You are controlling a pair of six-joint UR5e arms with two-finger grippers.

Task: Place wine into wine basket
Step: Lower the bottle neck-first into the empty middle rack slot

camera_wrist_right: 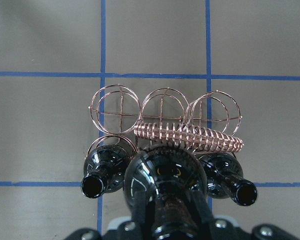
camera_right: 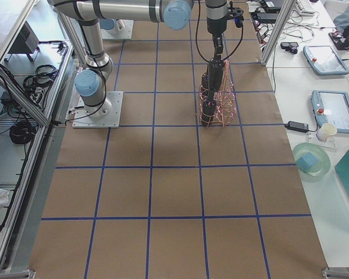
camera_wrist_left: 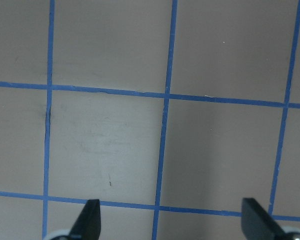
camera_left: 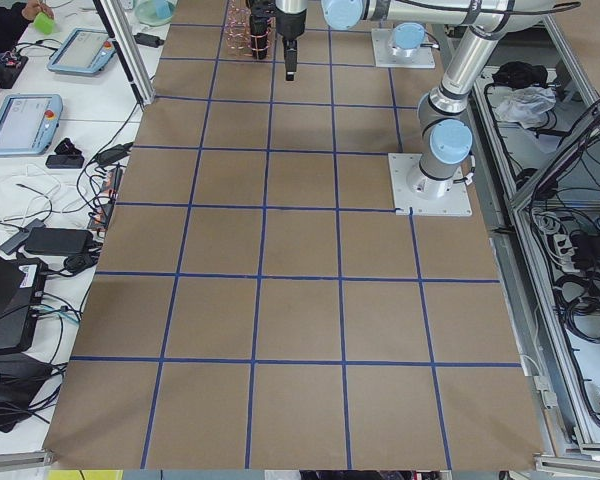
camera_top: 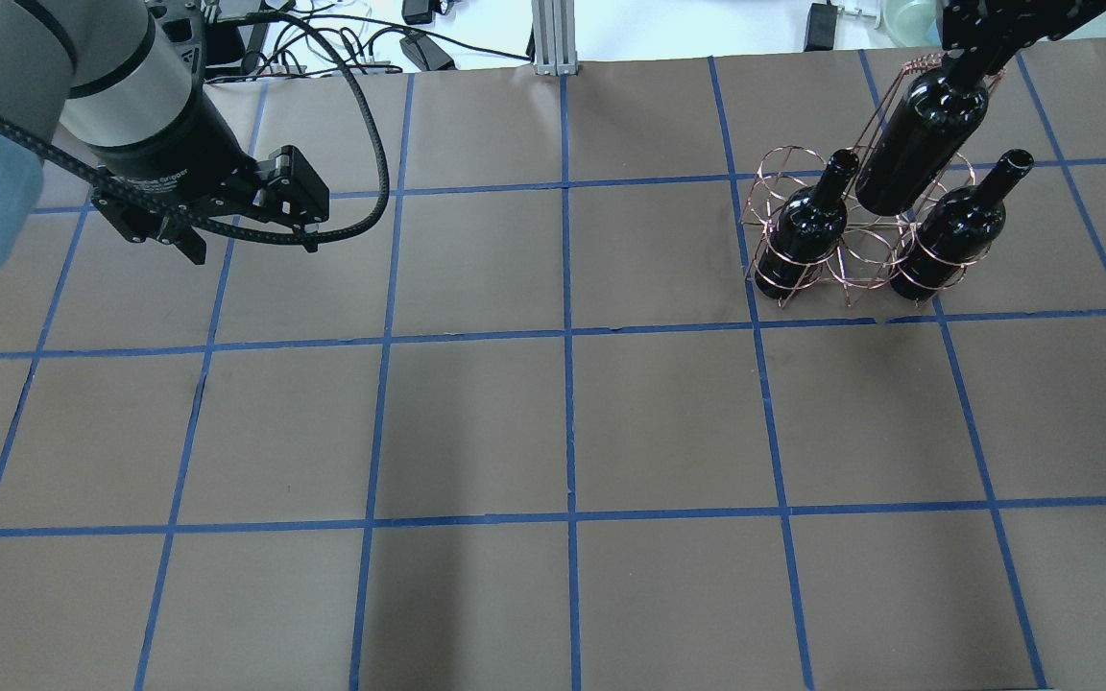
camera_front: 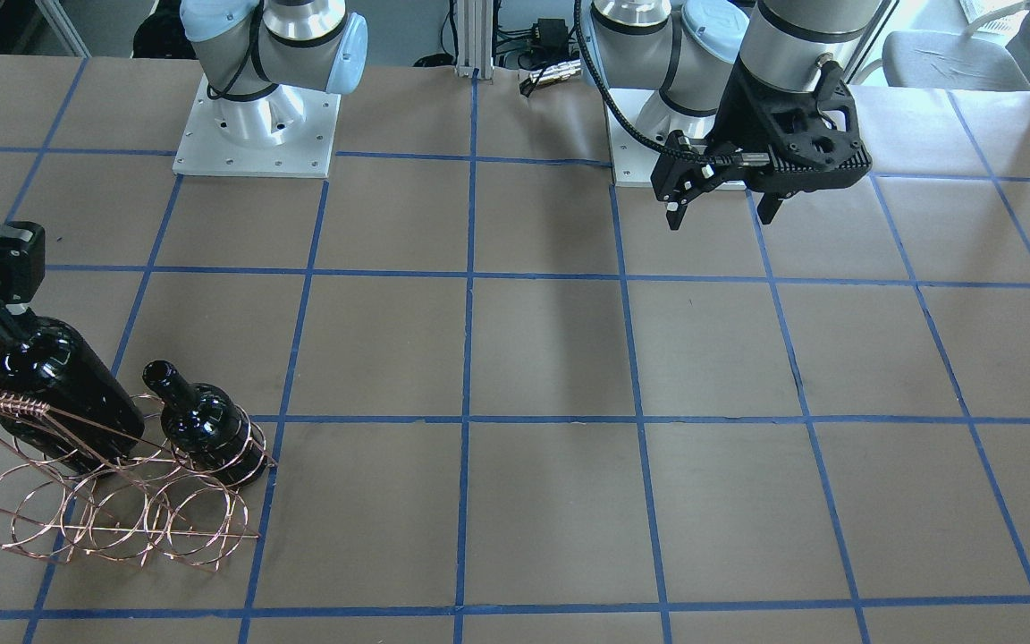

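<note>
The copper wire wine basket (camera_top: 860,251) stands at the far right of the table. Two dark bottles (camera_top: 807,226) (camera_top: 951,230) stand upright in the end rings of its near row. A third wine bottle (camera_top: 923,134) hangs tilted between them, its base at the middle ring. My right gripper (camera_top: 971,58) is shut on its neck. In the right wrist view the held bottle (camera_wrist_right: 162,185) fills the lower middle, in front of the twisted handle (camera_wrist_right: 190,137). My left gripper (camera_top: 253,248) hovers open and empty far away at the back left; its fingers (camera_wrist_left: 90,215) frame bare table.
The basket's other row of rings (camera_wrist_right: 119,107) holds nothing. Brown paper with blue tape lines (camera_top: 567,331) covers the table. Both arm bases (camera_front: 256,134) stand at the robot's edge, with cables (camera_top: 371,38) beyond the far edge.
</note>
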